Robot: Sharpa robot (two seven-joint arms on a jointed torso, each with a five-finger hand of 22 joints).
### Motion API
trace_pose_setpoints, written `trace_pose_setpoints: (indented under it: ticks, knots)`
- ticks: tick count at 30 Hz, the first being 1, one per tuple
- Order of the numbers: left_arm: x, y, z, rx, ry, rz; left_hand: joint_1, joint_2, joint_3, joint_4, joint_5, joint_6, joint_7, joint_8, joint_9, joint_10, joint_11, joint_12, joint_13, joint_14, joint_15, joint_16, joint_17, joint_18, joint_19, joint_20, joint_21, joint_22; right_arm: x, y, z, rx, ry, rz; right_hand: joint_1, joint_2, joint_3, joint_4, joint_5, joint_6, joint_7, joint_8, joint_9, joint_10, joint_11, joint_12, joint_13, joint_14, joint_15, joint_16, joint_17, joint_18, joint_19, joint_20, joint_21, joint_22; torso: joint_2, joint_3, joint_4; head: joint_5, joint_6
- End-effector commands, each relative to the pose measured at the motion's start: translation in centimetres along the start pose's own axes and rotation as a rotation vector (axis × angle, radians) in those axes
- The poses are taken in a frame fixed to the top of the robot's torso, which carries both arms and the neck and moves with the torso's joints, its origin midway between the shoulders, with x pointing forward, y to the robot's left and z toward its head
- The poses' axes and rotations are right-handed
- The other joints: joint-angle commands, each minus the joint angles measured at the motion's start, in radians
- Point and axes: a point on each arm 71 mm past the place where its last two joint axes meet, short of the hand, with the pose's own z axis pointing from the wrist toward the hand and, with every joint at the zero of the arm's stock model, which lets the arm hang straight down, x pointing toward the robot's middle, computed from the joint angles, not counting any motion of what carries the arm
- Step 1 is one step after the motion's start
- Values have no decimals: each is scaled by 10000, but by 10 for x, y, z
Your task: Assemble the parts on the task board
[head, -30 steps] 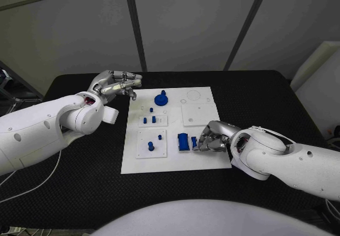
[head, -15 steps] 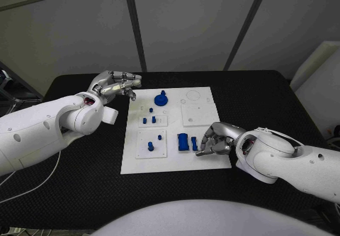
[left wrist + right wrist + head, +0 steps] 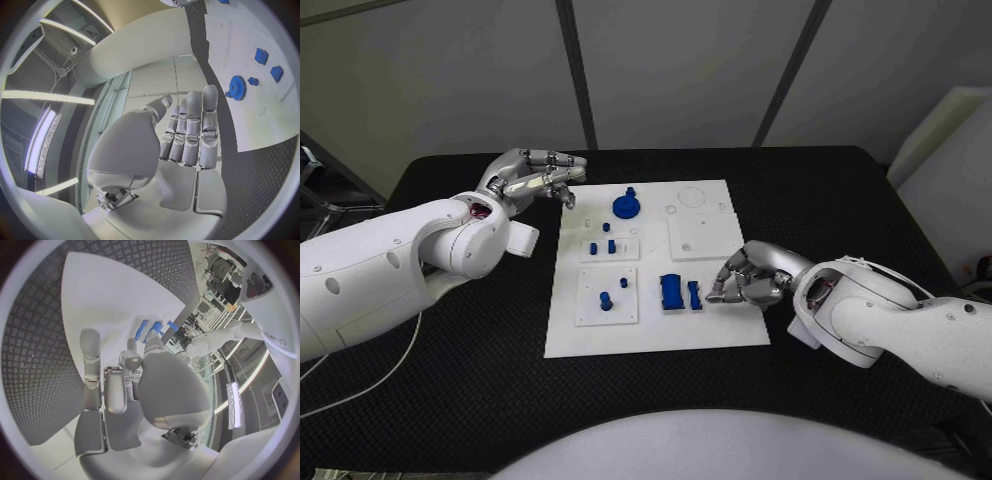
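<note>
The white task board point(image 3: 661, 320) lies mid-table. On it are a blue gear point(image 3: 627, 205) at the far end, several short blue pegs point(image 3: 604, 242) standing in the left plates, and a wide blue block point(image 3: 672, 291) with a narrow blue bar point(image 3: 694, 293) beside it. My right hand point(image 3: 750, 278) hovers at the board's right edge, fingertips just right of the narrow bar, holding nothing. In the right wrist view the block and bar point(image 3: 147, 330) lie just beyond the fingers point(image 3: 89, 352). My left hand point(image 3: 531, 178) hovers off the board's far left corner, empty. The left wrist view shows the gear point(image 3: 237, 87) beyond its straight fingers point(image 3: 194, 125).
A square white plate point(image 3: 700, 236) on the board's right half carries no blue pieces. Black table surface point(image 3: 834, 200) surrounds the board on all sides. The left forearm point(image 3: 401, 260) stretches over the table's left side.
My right hand has drawn back to the right, off the narrow blue bar it was covering. The bar stays beside the wide block. The left hand has not moved.
</note>
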Motion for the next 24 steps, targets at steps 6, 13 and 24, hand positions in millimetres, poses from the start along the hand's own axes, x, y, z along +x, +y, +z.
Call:
trace_pose_setpoints:
  ticks: [6,13,24]
  knots:
    - [0,-2,3,314,-303,-667,-302,-16,-228,250,35,-110,-9,157,15,-285,78,74,-66,-1107,128,-733,-426,-155,-811,158,-706,-351,-33,-17,28,-1256,-1409,5256,1664,699,761,-496,109,-614,481,-703,-398,-2471,422,-4497,-3292,-1559,507,-5265,-4694,374,-1776,404,-2658,-2410,-187,-83,-27,-20,397]
    - [-12,4,13,497,-1412,-1411,-282,94,-562,597,-14,-97,-97,8,-40,0,256,-763,-767,-2149,627,-4183,-2111,-157,-3132,790,-3022,-2265,-62,-31,74,-1897,-2589,7029,2254,776,1153,-233,-393,-877,879,-1333,-1014,-3187,1120,-6976,-6304,-4365,1447,-10217,-7861,89,-3906,1281,-5285,-3901,-589,-189,-114,-34,1086]
    - [-14,19,41,743,-2923,-1757,-77,290,-1411,906,-25,-87,-475,-1041,-104,186,620,-3127,-1060,-2416,1253,-8063,-3569,-111,-5192,1613,-3594,-5633,-72,-36,131,-2178,-3632,8421,2018,780,1429,-487,-528,-806,998,-1849,-2335,-2637,1510,-8682,-10060,-3948,1982,-13595,-10925,463,-3944,2191,-7667,-5551,-1010,-248,-51,146,2011]
